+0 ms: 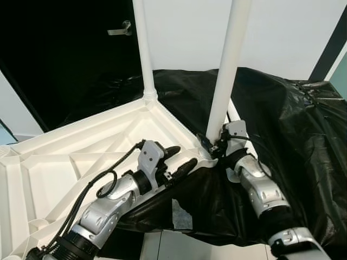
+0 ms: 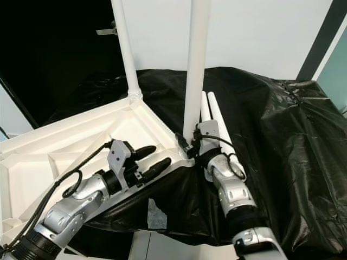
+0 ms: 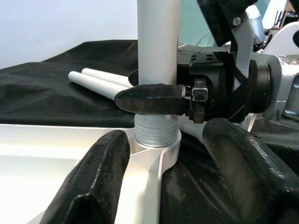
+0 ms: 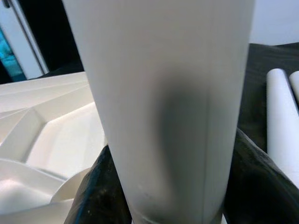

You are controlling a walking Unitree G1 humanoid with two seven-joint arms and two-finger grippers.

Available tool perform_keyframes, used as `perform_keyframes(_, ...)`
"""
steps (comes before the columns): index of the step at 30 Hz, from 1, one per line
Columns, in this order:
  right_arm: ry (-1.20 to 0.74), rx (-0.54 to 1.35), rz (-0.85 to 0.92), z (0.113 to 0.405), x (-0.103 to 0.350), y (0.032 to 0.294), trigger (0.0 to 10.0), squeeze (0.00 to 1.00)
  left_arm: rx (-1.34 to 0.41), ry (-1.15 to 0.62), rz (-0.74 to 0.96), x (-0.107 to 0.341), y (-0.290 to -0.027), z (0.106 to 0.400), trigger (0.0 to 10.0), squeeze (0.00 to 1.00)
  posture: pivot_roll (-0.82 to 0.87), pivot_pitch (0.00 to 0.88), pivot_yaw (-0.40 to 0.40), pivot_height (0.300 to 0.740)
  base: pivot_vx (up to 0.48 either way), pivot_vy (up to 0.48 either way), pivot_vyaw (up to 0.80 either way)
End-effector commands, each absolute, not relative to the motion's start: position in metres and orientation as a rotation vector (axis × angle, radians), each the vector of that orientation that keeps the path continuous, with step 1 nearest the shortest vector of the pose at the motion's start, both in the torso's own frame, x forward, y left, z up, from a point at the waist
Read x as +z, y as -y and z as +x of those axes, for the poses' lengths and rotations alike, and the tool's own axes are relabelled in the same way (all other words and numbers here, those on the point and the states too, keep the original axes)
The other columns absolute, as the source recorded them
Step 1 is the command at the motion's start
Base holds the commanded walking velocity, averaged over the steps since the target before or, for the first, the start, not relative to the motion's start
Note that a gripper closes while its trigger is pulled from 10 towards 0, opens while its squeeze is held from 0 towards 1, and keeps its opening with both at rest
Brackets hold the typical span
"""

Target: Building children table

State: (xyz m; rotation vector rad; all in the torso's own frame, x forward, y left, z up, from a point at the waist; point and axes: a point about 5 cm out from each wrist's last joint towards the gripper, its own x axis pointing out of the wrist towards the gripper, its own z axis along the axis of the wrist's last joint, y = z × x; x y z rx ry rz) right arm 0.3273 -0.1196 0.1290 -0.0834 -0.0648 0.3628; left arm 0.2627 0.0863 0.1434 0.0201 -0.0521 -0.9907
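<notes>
While the upturned white tabletop [image 1: 81, 146] lies on black sheeting [image 1: 303, 130], a white leg [image 1: 225, 70] stands upright in its near corner socket, grasped low by the right gripper [image 1: 214, 147]. The left gripper [image 1: 179, 160], fingers parted and empty, hovers at the leg's 8 o'clock. Another leg [image 1: 144, 49] rises at 11 o'clock; two spare legs [image 2: 214, 116] lie at 1 o'clock.

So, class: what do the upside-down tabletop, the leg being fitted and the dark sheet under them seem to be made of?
Tabletop: likely moulded white plastic, matte, judging by its ribbed underside. Leg held by the right claw: smooth white tube, probably plastic, with a threaded end at the corner socket. Sheet: thin glossy black plastic film, crinkled and shiny, apparently torn near its front edge.
</notes>
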Motion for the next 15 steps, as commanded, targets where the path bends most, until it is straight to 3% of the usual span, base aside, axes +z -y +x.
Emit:
perform_keyframes(1, -0.034, 0.282, -0.092, 0.322, 0.108, 0.128, 10.0, 0.0, -1.301, 0.045, 0.049, 0.141, -0.081, 0.249, 10.0, 0.0, 0.05, 0.0, 0.005, 0.74, 0.0, 0.0, 0.0)
perform_keyframes(8, -0.009, 0.116, -0.015, 0.31, 0.111, 0.11, 10.0, 0.0, -1.322, 0.04, 0.056, 0.14, -0.081, 0.249, 10.0, 0.0, 0.04, 0.0, 0.008, 0.74, 0.0, 0.0, 0.0)
perform_keyframes(15, 0.003, 0.103, -0.03, 0.309, 0.116, 0.115, 10.0, 0.0, -1.327, 0.04, 0.064, 0.14, -0.078, 0.25, 10.0, 0.0, 0.04, 0.0, 0.011, 0.74, 0.0, 0.0, 0.0)
